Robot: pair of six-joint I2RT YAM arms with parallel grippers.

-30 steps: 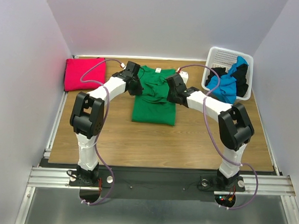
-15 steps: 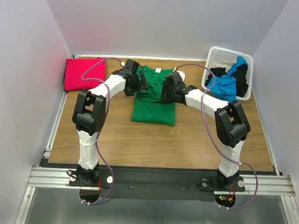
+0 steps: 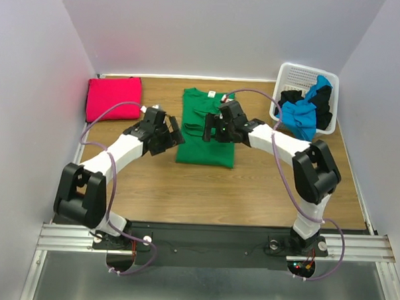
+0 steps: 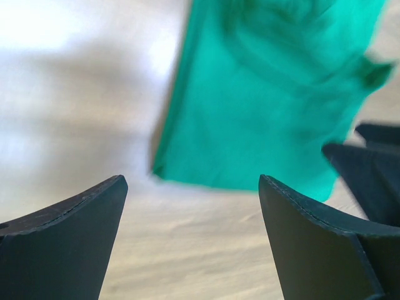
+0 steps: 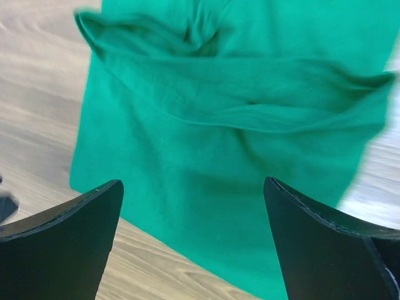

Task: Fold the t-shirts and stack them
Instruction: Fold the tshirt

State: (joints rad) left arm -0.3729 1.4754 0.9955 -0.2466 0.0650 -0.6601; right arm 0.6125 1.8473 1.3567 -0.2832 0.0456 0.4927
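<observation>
Item: green t-shirt (image 3: 203,149), part-folded. I'm hovering L gripper (image 3: 174,131) beside it, R gripper (image 3: 209,127) over it; both released, empty. Risk: low pass snagging loose folds.

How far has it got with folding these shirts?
Done: the magenta-red t-shirt lies folded at the table's far left corner. In hand: the green t-shirt lies mid-table, partly folded into a long panel, and needs more folding. The left gripper beside it and the right gripper above it are open, holding nothing. Left: the blue t-shirt and black clothing heaped in the white basket, then stacking.
</observation>
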